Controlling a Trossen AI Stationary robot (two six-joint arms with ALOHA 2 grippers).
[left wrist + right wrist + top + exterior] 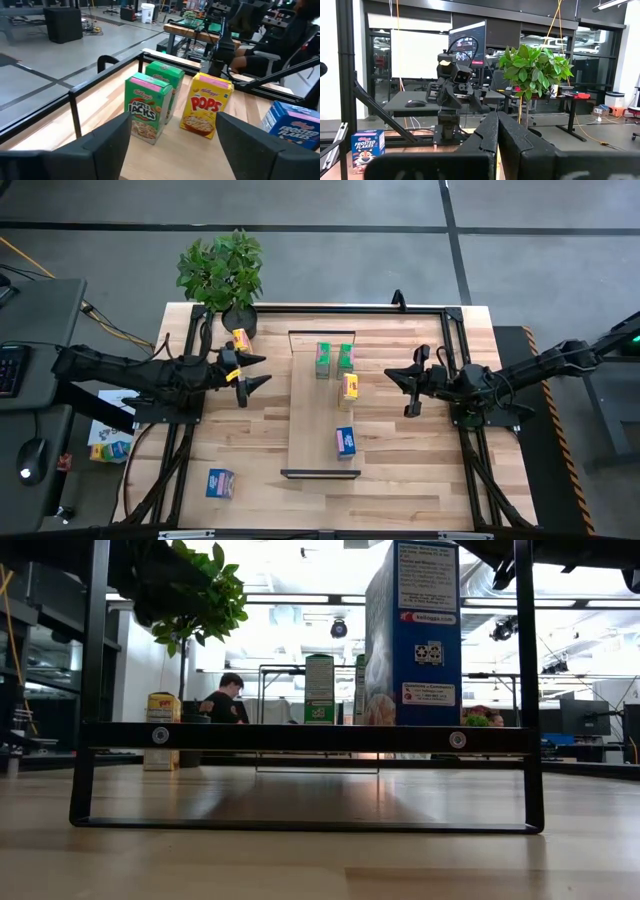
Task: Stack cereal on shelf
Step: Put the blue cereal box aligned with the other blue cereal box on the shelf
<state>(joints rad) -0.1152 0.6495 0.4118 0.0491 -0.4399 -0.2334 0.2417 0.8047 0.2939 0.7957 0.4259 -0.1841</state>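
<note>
Left gripper [252, 370] spread wide with nothing between its dark fingers [107, 145], hovering over the striped butcher-block tabletop [400, 470] just left of the long narrow light-wood shelf board [312, 420]. Right gripper [408, 388] pressed shut and empty, fingers [495, 135] together, hanging just right of that board, level with the yellow box. On the shelf, well inside its black end brackets [320, 474]: two green Apple Jacks cartons [323, 360] [345, 358] upright and side by side at the far end, one yellow Pops carton [349, 389] just nearer, one blue Frosted Flakes carton [346, 442] nearer still toward the front bracket. From the left wrist view, green cartons [146, 114] straight ahead of the parted fingers, yellow carton [206, 105] just beside them, blue carton [295, 125] off to one side; none touching the gripper. Off the shelf: a second yellow box [241, 339] standing near the far-left edge, close behind the left gripper and beside a potted green leafy plant in a dark pot [224, 275]; a second blue box [220, 482] alone at the near-left corner, well apart from both grippers, also visible in the right wrist view [368, 148]. Nothing standing between either gripper and the shelf. In the low view, front bracket [300, 737] across the foreground, blue carton [413, 635] looming behind it, a seated person [225, 700] in the room beyond.
</note>
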